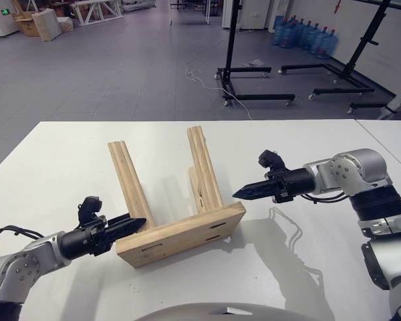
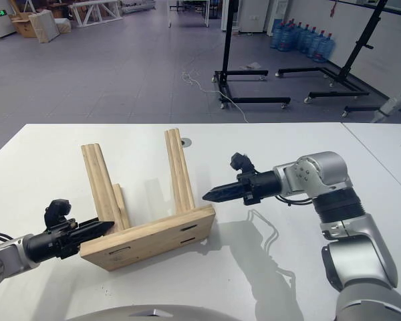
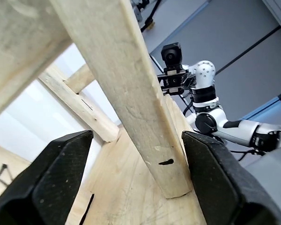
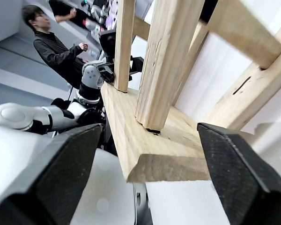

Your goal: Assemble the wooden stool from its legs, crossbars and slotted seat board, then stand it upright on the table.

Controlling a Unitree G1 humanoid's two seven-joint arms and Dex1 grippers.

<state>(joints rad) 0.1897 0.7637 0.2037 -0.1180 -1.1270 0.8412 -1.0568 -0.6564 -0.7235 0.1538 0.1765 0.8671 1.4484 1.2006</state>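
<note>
The wooden stool lies on its side on the white table (image 1: 67,160). Its slotted seat board (image 1: 180,234) stands on edge nearest me, and its legs (image 1: 204,167) point away, joined by a crossbar (image 1: 196,190). My left gripper (image 1: 139,223) is open at the board's left end, beside the base of the left leg (image 1: 128,180). In the left wrist view that leg (image 3: 126,93) runs between the fingers (image 3: 56,183). My right gripper (image 1: 239,194) is open, hovering just right of the right leg, a little above the board's right end (image 4: 154,154).
Black wheeled metal frames (image 1: 254,73) and blue water bottles (image 1: 307,33) stand on the floor beyond the table's far edge. A second table (image 1: 394,134) adjoins on the right. Bare tabletop lies to the left and front right of the stool.
</note>
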